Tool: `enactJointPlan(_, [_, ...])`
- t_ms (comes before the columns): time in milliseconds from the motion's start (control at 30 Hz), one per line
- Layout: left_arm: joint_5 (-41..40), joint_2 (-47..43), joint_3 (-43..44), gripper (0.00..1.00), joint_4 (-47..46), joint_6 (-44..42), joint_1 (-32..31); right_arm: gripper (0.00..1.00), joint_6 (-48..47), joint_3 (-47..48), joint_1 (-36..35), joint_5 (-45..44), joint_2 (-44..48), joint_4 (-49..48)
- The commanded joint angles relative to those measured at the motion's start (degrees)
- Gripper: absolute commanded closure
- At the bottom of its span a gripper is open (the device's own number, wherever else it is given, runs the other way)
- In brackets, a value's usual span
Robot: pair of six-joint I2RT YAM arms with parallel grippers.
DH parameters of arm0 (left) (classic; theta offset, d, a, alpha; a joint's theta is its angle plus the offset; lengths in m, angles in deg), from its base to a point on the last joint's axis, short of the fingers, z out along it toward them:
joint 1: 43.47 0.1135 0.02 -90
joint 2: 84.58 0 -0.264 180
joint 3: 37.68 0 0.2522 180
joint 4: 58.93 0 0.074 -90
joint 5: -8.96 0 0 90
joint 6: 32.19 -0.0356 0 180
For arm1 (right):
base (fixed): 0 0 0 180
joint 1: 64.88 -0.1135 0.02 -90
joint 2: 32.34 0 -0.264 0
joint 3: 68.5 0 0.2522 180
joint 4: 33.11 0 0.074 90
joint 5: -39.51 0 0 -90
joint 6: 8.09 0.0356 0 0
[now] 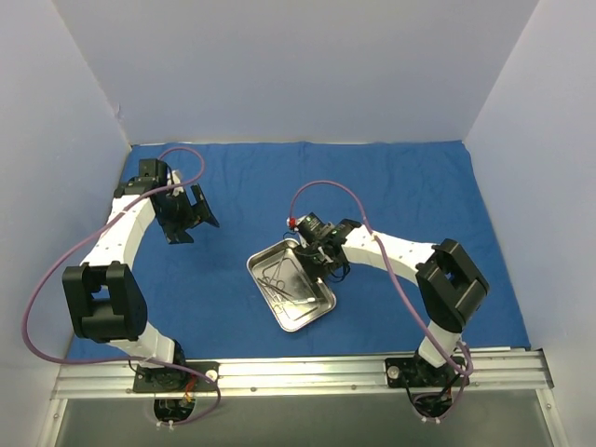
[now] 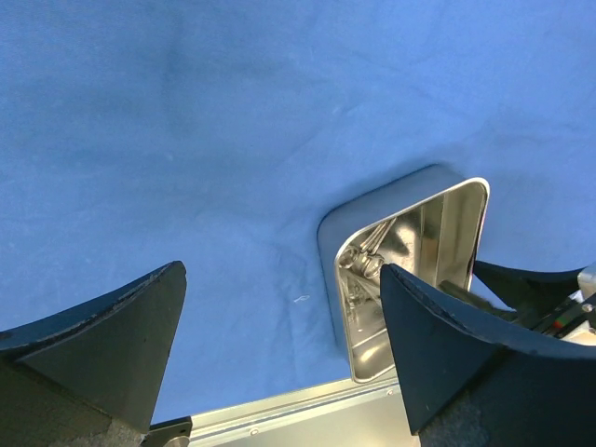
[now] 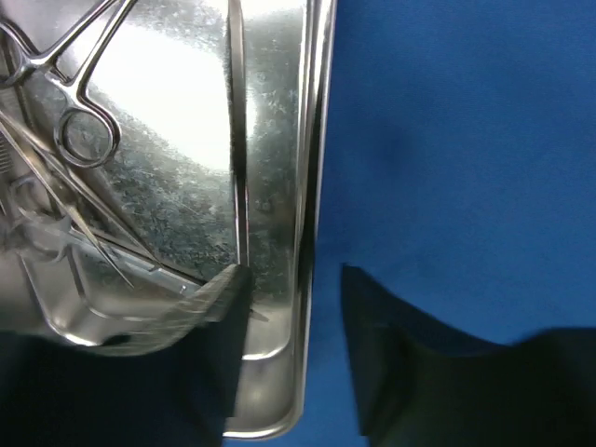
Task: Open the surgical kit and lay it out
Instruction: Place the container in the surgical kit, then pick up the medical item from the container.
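The blue cloth wrap point(image 1: 400, 186) lies spread flat over the table. On it, near the middle front, sits the shiny steel tray point(image 1: 267, 294) with thin scissor-like instruments point(image 1: 282, 279) inside. My right gripper point(image 1: 321, 253) is at the tray's far right edge. In the right wrist view its jaws point(image 3: 293, 272) straddle the tray rim point(image 3: 279, 140), one finger inside and one outside, with a gap showing beside the rim. The instruments point(image 3: 84, 130) lie to the left. My left gripper point(image 1: 191, 219) hovers wide open and empty over the cloth point(image 2: 186, 140), left of the tray point(image 2: 438, 214).
An aluminium rail point(image 1: 298, 372) runs along the table's near edge, just beyond the tray's near corner. White walls close in the left, back and right sides. Purple cables point(image 1: 326, 186) loop over both arms.
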State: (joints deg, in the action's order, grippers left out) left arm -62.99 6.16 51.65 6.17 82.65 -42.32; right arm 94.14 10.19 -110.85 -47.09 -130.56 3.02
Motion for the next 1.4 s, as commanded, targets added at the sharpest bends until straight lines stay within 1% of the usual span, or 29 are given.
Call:
enactJointPlan(0, [0.2,-3.1,0.3,0.06,0.8,-0.8,-0.2,0.53,0.9,1.3,-1.5,-1.8,0.6,-0.5])
enactJointPlan(33, [0.0,-3.5,0.1,0.06,1.0,-0.8,-0.2,0.46,0.7,1.3,-1.5,-1.7,1.1,-0.2])
enactJointPlan(67, [-0.1,-3.6,-0.1,0.06,1.0,-0.9,-0.2,0.43,0.6,1.5,-1.5,-2.0,1.4,0.1])
enactJointPlan(133, [0.0,-3.6,-0.4,0.06,1.2,-0.9,-0.2,0.39,0.5,2.8,-1.5,-2.6,1.9,2.0])
enactJointPlan(200, [-0.1,-3.6,-0.7,0.06,1.4,-0.9,-0.2,0.4,0.6,4.2,-2.1,-3.2,3.1,2.9])
enactJointPlan(267, [-0.1,-4.1,-0.8,0.06,1.6,-0.9,-0.2,0.44,-0.2,6.3,-3.4,-2.9,3.7,1.6])
enactJointPlan(300, [-0.1,-4.3,-0.9,0.06,1.7,-0.8,-0.2,0.56,-0.4,6.8,-3.6,-1.7,3.4,0.9])
enactJointPlan(333, [-0.2,-4.9,-0.9,0.06,1.8,-0.8,-0.1,0.6,-0.7,7.2,-3.7,0.0,2.8,0.1])
enactJointPlan(367, [-0.1,-5.0,-1.0,0.06,1.8,-0.8,-0.2,0.62,-1.0,8.5,-3.8,3.4,0.7,-0.6])
enactJointPlan(400, [0.0,-5.4,-1.1,0.06,1.9,-0.7,-0.2,0.64,-1.2,9.3,-4.0,4.6,-0.5,-1.2])
enactJointPlan(567, [3.0,-7.9,-3.8,0.06,1.7,-0.5,-0.3,0.64,-3.1,12.5,-6.1,8.9,-6.6,-4.0])
enactJointPlan(700, [6.0,-10.2,-6.2,0.06,0.4,-0.6,-0.2,0.59,-3.6,12.2,-6.4,12.9,-9.7,-5.6])
enactJointPlan(967, [9.3,-13.1,-8.5,0.05,-0.8,-0.7,-0.2,0.56,-4.0,9.6,-7.0,14.5,-12.4,-7.4])
enactJointPlan(1067, [9.8,-13.6,-8.4,0.05,-0.8,-0.8,-0.2,0.59,-4.1,8.9,-7.5,13.6,-13.1,-7.3])
enactJointPlan(1133, [9.8,-13.7,-8.2,0.05,-0.5,-1.0,-0.2,0.66,-4.1,8.6,-8.0,13.4,-13.4,-6.9])
enactJointPlan(1367, [10.1,-13.6,-8.2,0.05,-0.4,-1.3,-0.2,0.71,-3.4,7.8,-9.6,11.9,-14.6,-6.7])
